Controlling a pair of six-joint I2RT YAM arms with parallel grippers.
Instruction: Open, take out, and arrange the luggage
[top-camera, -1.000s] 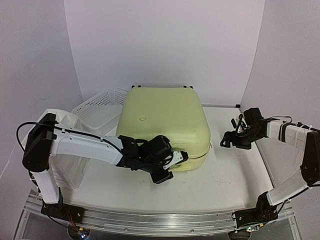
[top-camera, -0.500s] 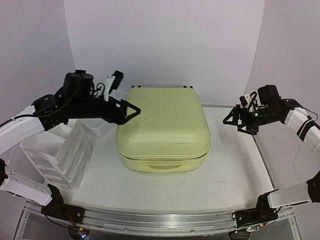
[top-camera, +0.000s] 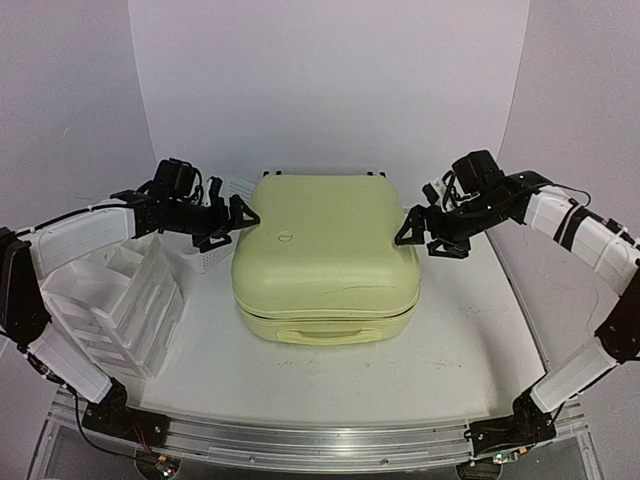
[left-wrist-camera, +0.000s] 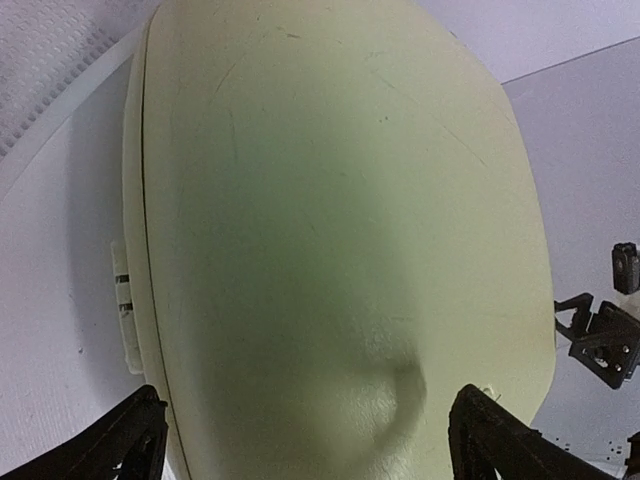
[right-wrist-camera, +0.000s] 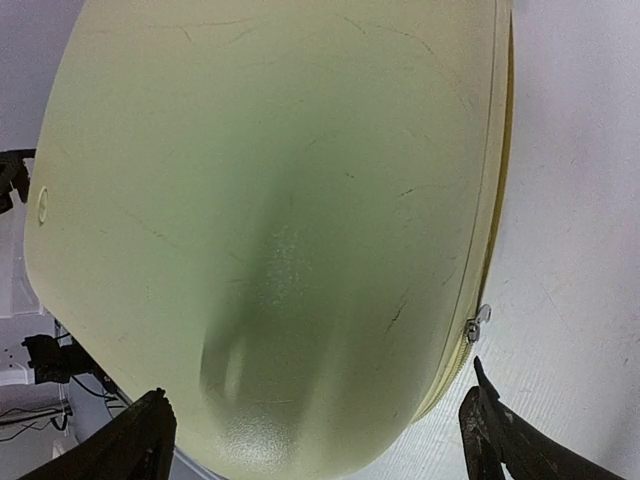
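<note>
Only one piece of luggage (top-camera: 325, 255) lies shut and flat at the middle of the table (top-camera: 450, 340), handle toward the arms, its inside hidden. Two grippers hang at its sides, the left gripper (top-camera: 232, 225) and the right gripper (top-camera: 422, 243), both with jaws spread wide, gripping nothing. One mesh basket (top-camera: 203, 260) is largely hidden behind the left arm; one drawer organizer (top-camera: 120, 300) stands at the left.
</note>
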